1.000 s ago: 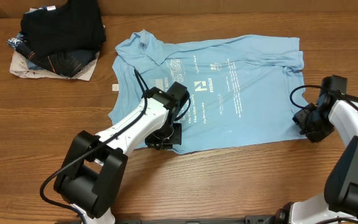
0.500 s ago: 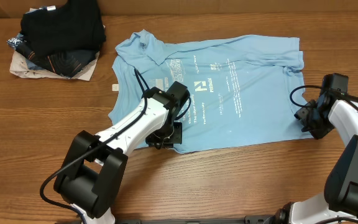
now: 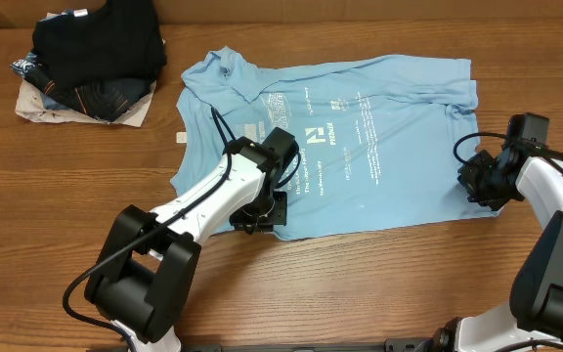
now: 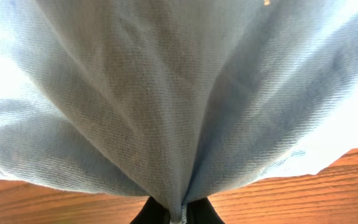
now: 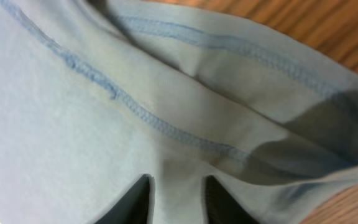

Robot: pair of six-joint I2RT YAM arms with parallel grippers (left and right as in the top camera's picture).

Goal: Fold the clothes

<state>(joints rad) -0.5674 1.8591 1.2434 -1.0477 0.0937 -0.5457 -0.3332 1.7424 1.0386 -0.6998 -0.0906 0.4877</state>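
From overhead, the light blue T-shirt (image 3: 379,186) lies spread flat in the middle of the wooden table (image 3: 360,284), white print facing up and collar toward the far left corner. The left gripper (image 3: 262,213) sits on the shirt's near hem at its left end. The right gripper (image 3: 477,182) is at the shirt's right edge, at the bottom hem. A pile of dark folded garments (image 3: 96,49) rests well apart at the far left of the table.

In the left wrist view, blue cloth (image 4: 166,93) fans upward out of the two dark fingers (image 4: 146,215), which are pressed together on a gathered pleat of the T-shirt, with wood grain below.

In the right wrist view, stitched hems of the T-shirt (image 5: 73,124) fill the picture. A ridge of fabric stands between the two fingertips (image 5: 135,202) — whether they have clamped it, I cannot tell.
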